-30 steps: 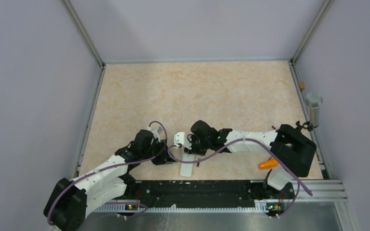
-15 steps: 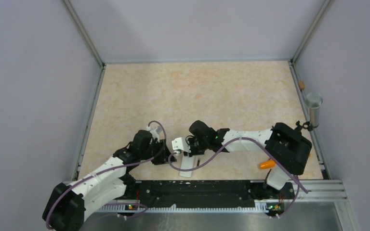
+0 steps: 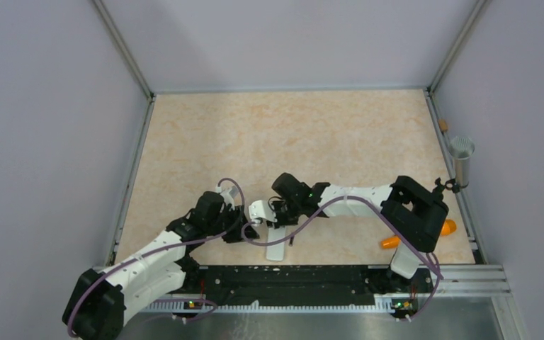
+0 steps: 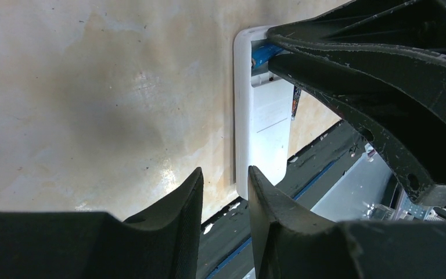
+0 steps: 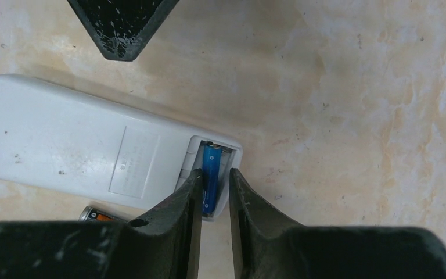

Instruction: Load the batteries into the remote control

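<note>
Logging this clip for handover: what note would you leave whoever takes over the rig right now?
Right gripper: jaws slightly apart over the blue battery, whose far end is in the open compartment of the remote control.
Left gripper: jaws slightly apart, empty, just short of the remote.
Dark battery: loose beside the remote's long edge.
Done: blue battery looks partly in.
Left: seat it, then load the dark battery.

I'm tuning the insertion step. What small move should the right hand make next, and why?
Probably press the slim blue battery gently downward until it seats. The right hand is slightly open over it, and it already lies along the open compartment in the back of the white rectangular remote control, though whether it is fully seated cannot be told.
</note>
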Tool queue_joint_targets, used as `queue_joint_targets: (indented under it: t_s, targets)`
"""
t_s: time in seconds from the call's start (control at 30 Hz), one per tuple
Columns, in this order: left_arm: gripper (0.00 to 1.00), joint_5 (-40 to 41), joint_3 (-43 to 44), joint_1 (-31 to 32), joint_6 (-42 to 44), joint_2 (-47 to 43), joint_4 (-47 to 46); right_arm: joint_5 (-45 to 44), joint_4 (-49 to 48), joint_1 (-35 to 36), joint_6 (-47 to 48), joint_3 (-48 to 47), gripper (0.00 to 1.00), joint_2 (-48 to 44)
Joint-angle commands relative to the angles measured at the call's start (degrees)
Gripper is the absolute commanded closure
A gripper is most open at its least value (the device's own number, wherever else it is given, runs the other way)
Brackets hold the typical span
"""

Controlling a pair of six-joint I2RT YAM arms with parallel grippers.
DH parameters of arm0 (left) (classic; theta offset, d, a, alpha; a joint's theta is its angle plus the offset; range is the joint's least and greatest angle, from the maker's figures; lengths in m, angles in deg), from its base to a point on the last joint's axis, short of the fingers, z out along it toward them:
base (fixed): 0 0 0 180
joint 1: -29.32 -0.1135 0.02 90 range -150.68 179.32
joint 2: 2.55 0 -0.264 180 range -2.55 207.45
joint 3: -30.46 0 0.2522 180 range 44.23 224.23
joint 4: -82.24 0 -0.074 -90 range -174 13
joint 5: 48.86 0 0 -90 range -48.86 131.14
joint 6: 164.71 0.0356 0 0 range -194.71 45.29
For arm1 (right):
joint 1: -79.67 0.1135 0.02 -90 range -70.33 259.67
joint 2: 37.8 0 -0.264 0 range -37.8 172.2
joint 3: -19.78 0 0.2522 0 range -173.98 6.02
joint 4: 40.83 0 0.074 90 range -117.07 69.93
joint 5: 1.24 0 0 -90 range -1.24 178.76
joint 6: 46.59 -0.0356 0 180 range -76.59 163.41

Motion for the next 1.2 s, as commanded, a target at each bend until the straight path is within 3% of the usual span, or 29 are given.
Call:
queue_joint_targets:
  t_s: [0.0, 0.33, 0.5, 0.8, 1.17]
  targets:
    - [0.64, -0.4, 0.1, -0.3, 1.1, 0.4, -1.8, 3.1, 6.7, -0.3, -2.8, -0.5, 0.8, 4.2]
    - [0.64, -0.9, 0.1, -0.4, 1.2, 2.2, -3.4, 2.9, 6.1, -0.1, -6.0, 0.9, 0.86, 5.1]
    - [0.64, -1.2, -0.1, -0.4, 1.0, 3.0, -4.2, 0.9, 3.0, 0.9, -8.4, 2.6, 1.0, 5.1]
    - [0.65, -1.3, 0.6, -0.6, 1.5, 3.4, -3.9, -4.4, -2.2, 1.9, -11.8, 4.5, 1.0, -0.5]
    - [0.65, -1.4, 0.5, -0.7, 1.5, 3.1, -3.8, -6.9, 0.9, 1.9, -11.9, 2.7, 0.97, -8.6]
